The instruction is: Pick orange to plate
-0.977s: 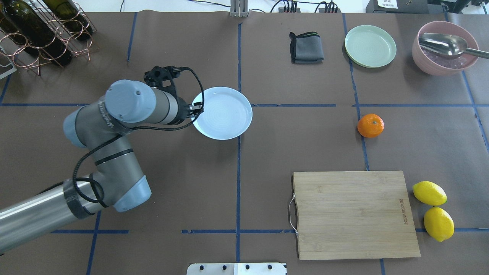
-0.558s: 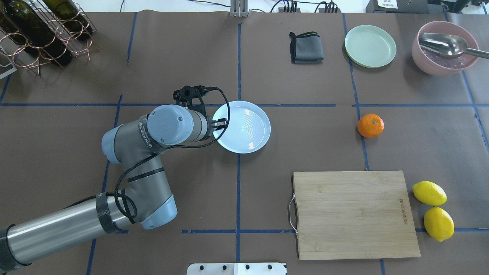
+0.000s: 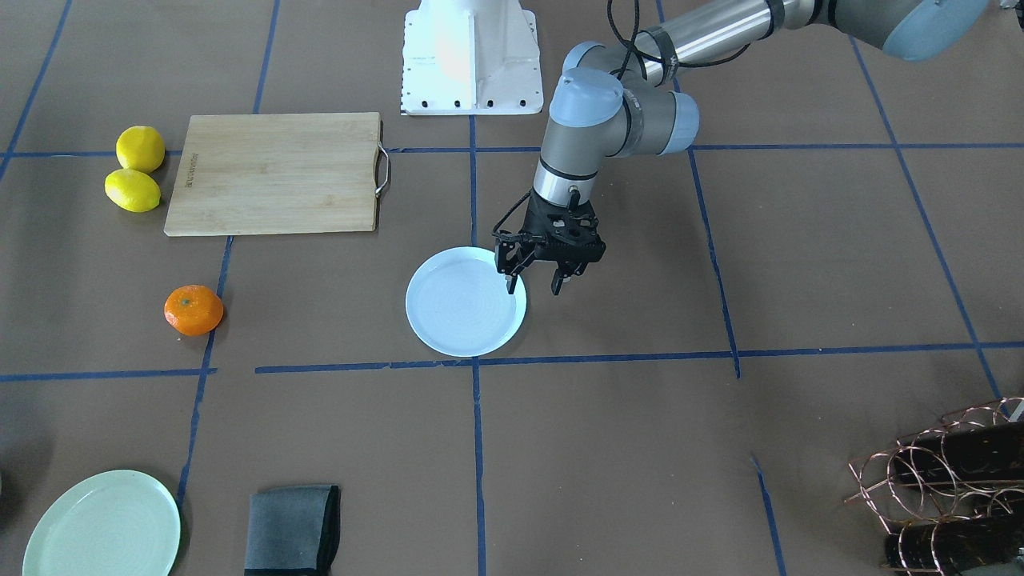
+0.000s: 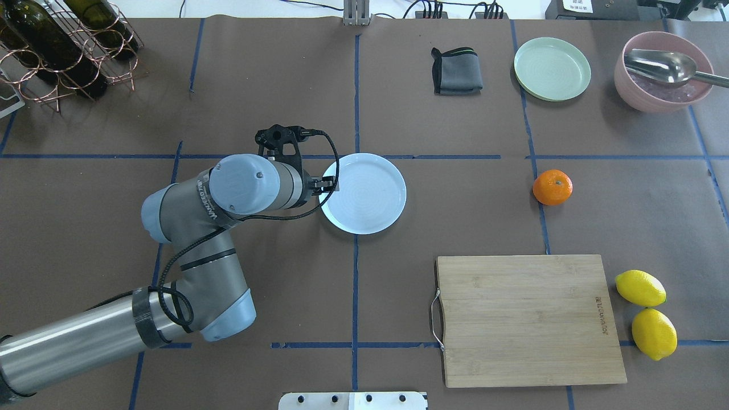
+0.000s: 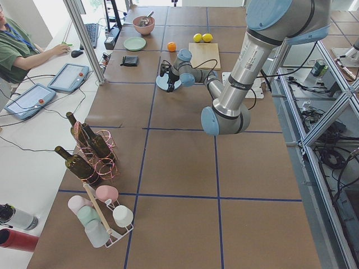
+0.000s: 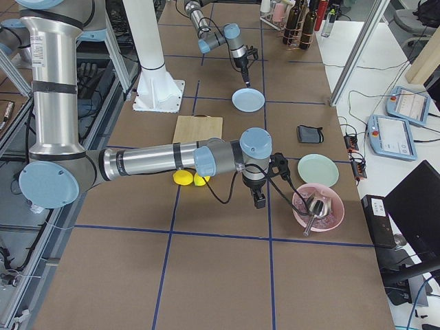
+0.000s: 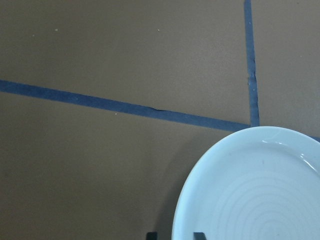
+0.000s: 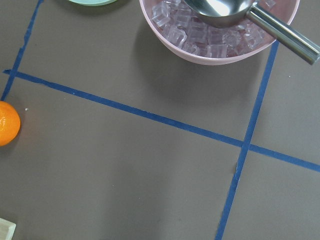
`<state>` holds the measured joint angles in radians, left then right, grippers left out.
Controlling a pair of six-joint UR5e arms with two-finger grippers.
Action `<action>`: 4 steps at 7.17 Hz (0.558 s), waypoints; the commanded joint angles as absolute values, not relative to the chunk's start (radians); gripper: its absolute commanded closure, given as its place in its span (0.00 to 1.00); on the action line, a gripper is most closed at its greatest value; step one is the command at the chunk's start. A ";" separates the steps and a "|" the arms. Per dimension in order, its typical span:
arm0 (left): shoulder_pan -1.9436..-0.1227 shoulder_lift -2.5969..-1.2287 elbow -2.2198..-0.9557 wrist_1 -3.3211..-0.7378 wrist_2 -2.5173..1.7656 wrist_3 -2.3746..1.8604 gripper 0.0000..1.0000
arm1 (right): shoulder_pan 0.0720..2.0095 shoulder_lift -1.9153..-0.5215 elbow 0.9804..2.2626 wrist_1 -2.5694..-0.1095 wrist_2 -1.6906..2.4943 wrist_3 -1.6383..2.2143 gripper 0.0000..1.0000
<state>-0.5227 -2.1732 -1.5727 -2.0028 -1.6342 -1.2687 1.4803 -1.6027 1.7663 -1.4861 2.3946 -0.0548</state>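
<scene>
The orange point(image 4: 552, 187) lies on the table right of centre, also seen as the orange point(image 3: 193, 310) and at the left edge of the right wrist view point(image 8: 7, 123). The white plate point(image 4: 364, 193) lies flat near the table's middle. My left gripper point(image 3: 534, 286) is open and points down at the plate's point(image 3: 464, 312) robot-left edge, one finger over the plate and one outside it. In the left wrist view the rim of the plate point(image 7: 250, 190) runs between the two fingertips point(image 7: 151, 235). My right gripper point(image 6: 260, 199) hangs near the pink bowl; I cannot tell its state.
A wooden cutting board point(image 4: 527, 319) lies near the front right, with two lemons point(image 4: 641, 287) beside it. At the back right stand a green plate point(image 4: 552, 68), a pink bowl point(image 4: 663, 97) of ice with a scoop, and a grey cloth point(image 4: 457, 71). A wine rack point(image 4: 57, 45) fills the back left.
The white plate has travelled right and toward the robot with my left gripper at its rim, most of it early on. The orange has not moved.
</scene>
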 commanded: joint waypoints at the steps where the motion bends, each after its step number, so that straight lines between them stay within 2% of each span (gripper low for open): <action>1: -0.650 -2.036 -1.760 -1.915 -1.803 -1.025 0.00 | 1.480 -1.601 1.772 -1.485 2.395 -0.055 0.00; 2: -0.719 -1.992 -1.831 -1.823 -1.810 -0.900 0.00 | 1.480 -1.601 1.776 -1.485 2.395 -0.055 0.00; 4: -0.906 -1.872 -1.885 -1.749 -1.932 -0.604 0.00 | 1.480 -1.597 1.779 -1.485 2.395 -0.055 0.00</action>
